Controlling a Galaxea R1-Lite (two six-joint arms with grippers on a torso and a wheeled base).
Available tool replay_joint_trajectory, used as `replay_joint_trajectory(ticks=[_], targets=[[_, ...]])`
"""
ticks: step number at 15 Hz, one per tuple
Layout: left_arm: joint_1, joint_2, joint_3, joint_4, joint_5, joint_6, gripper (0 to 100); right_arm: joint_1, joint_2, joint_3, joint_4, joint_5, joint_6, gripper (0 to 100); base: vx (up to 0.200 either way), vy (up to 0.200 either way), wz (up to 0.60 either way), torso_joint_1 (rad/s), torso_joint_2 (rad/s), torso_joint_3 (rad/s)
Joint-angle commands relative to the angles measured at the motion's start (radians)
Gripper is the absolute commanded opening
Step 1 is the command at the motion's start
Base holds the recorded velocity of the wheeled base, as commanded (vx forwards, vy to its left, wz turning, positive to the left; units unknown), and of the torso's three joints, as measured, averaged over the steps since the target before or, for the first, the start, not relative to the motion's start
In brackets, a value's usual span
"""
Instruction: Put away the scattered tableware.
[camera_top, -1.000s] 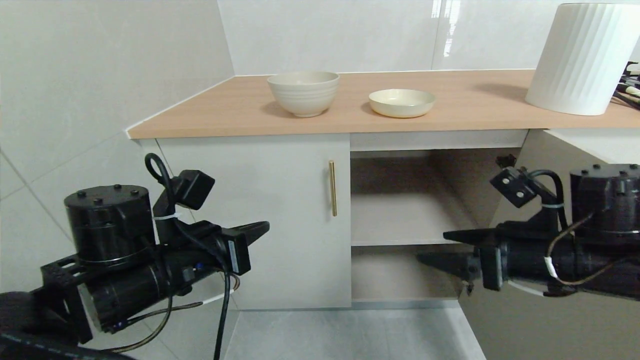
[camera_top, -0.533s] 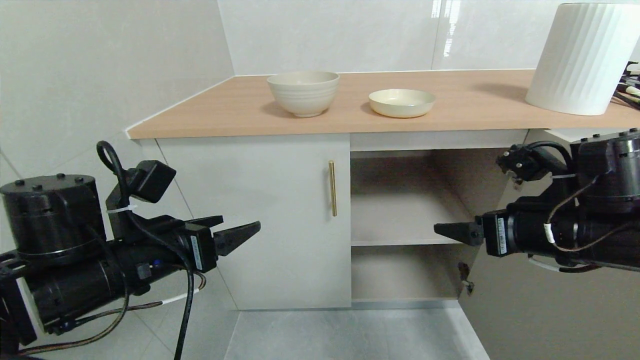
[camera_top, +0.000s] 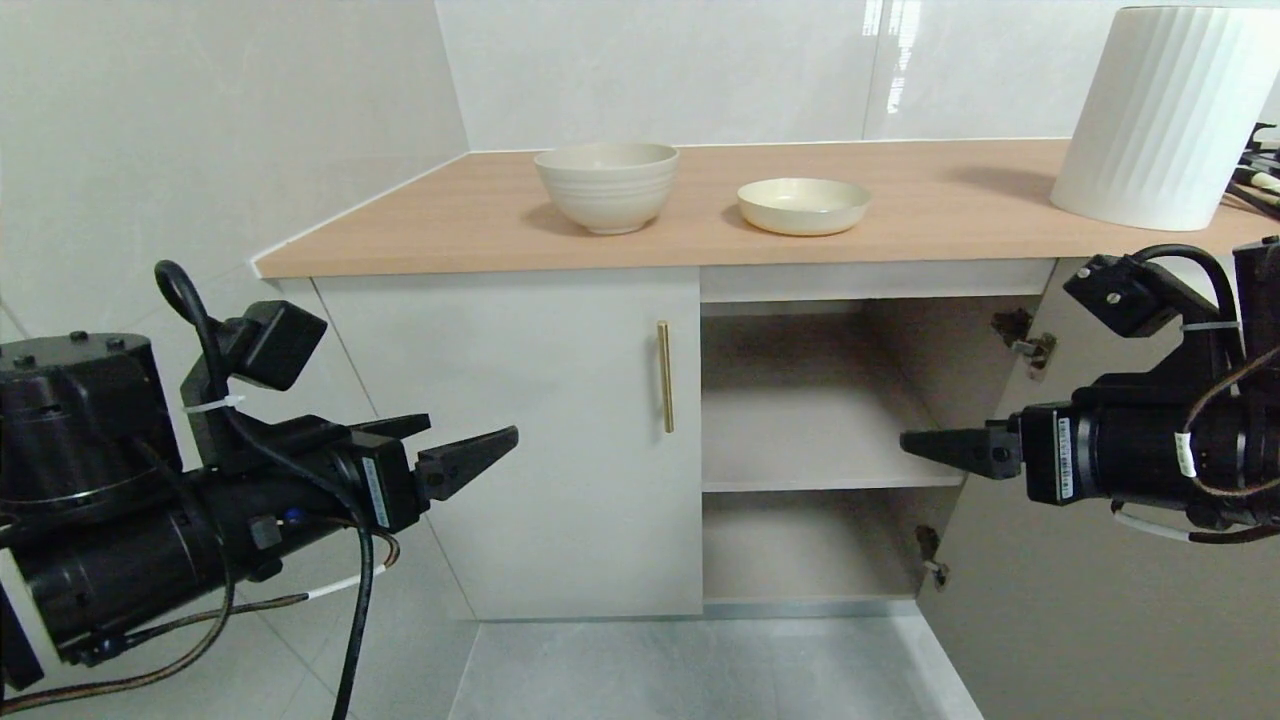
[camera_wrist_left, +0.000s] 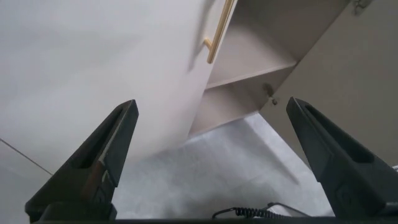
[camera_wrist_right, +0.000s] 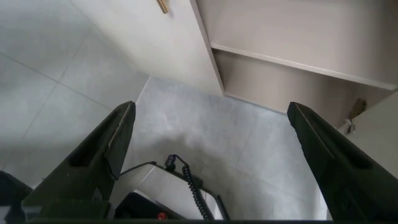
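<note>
A bowl (camera_top: 607, 185) and dish (camera_top: 803, 205) are set on the table (camera_top: 420, 235); left gripper (camera_top: 470, 440) and right gripper (camera_top: 940, 447) are held released below, empty.

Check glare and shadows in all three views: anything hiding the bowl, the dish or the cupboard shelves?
Head view: glare streaks on the wall tiles only; bowl and dish evenly lit, soft shadows on the counter; cupboard darkens toward the back, shelf still readable. Left wrist view: handle clear, lower compartment shaded. Right wrist view: floor partly shadowed, no glare.
</note>
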Motion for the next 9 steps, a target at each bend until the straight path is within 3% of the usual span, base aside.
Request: replay_joint_trajectory(ticks=[1, 3, 9], targets=[[0.0, 0.002, -0.002, 0.0, 0.0, 0.0, 100, 0.001, -0.005, 0.002, 0.001, 0.001, 0.0, 100, 0.0, 0.0, 0.0, 0.0, 0.0, 0.0], [0.0, 0.002, -0.011, 0.014, 0.0, 0.0, 100, 0.002, -0.006, 0.002, 0.001, 0.001, 0.0, 100, 0.0, 0.0, 0.0, 0.0, 0.0, 0.0], [0.016, 0.003, -0.028, 0.054, -0.001, -0.002, 100, 0.022, -0.011, 0.003, 0.005, 0.0, 0.0, 100, 0.2, 0.0, 0.0, 0.002, 0.0, 0.005]])
